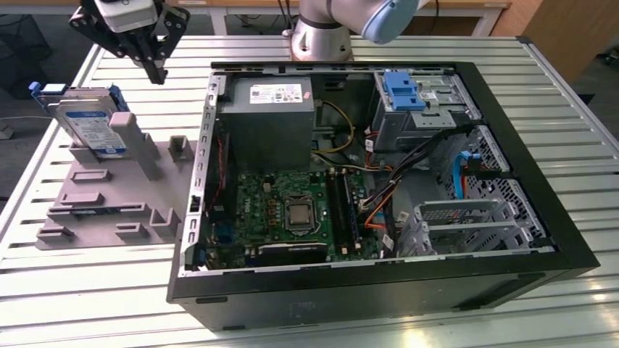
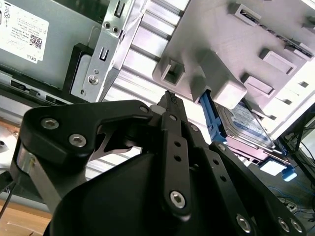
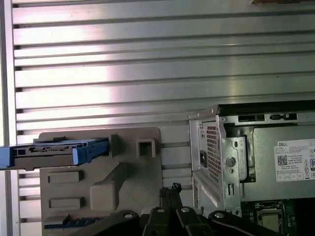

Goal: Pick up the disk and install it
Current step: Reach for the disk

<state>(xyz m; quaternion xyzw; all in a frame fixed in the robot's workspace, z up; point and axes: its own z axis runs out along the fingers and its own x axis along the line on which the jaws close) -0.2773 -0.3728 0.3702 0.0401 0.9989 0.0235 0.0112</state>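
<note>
Hovering over the grey holder (image 1: 106, 210), the tool (image 1: 155, 72) is clenched on nothing; the disk (image 1: 89, 125) leans in that holder on the desk (image 1: 97, 290). Coming down pinched, it might knock the disk askew.

The silver disk (image 3: 49, 149) in its bright blue carrier stood edge-on in a grey plastic fixture (image 3: 98, 189); I saw my black gripper (image 3: 170, 191), fingertips together, between it and the open metal computer case (image 3: 231, 162).

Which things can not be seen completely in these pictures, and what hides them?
- Exterior view: the disk, lower part behind the grey fixture posts.
- Second wrist view: the disk, partly behind the gripper links.
- First wrist view: computer case, cut by the edge.
</note>
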